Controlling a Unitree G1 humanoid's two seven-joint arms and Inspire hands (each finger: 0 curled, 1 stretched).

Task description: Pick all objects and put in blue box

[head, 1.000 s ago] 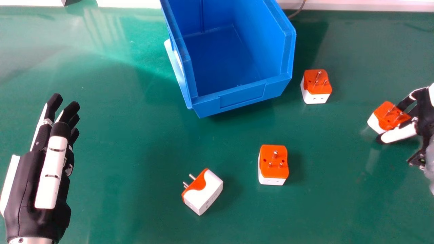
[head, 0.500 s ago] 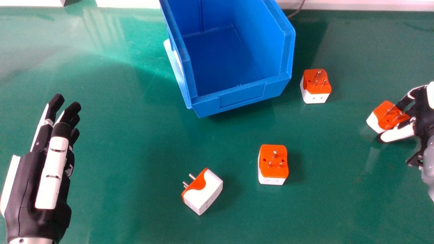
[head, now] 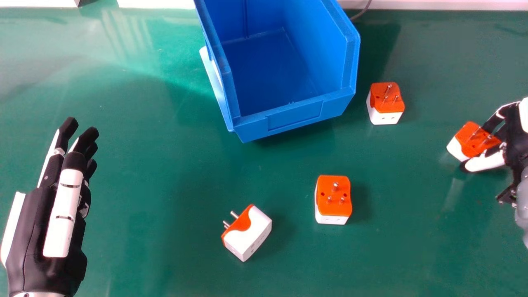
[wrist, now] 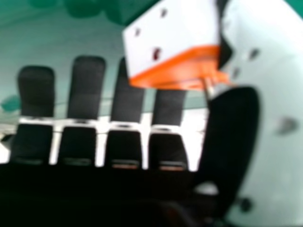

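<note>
A plug [head: 468, 142] sits between my right hand's [head: 515, 136] thumb and bent fingers, well inside the table's [head: 165, 165] far edge.

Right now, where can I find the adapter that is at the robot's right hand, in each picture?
Head view: near the right edge, the adapter is beside the right hand, farther right than the other adapters.
Right hand view: the same adapter appears beside the thumb.
Shared landmark: this thumb, white and black, next to the adapter's orange face.
</note>
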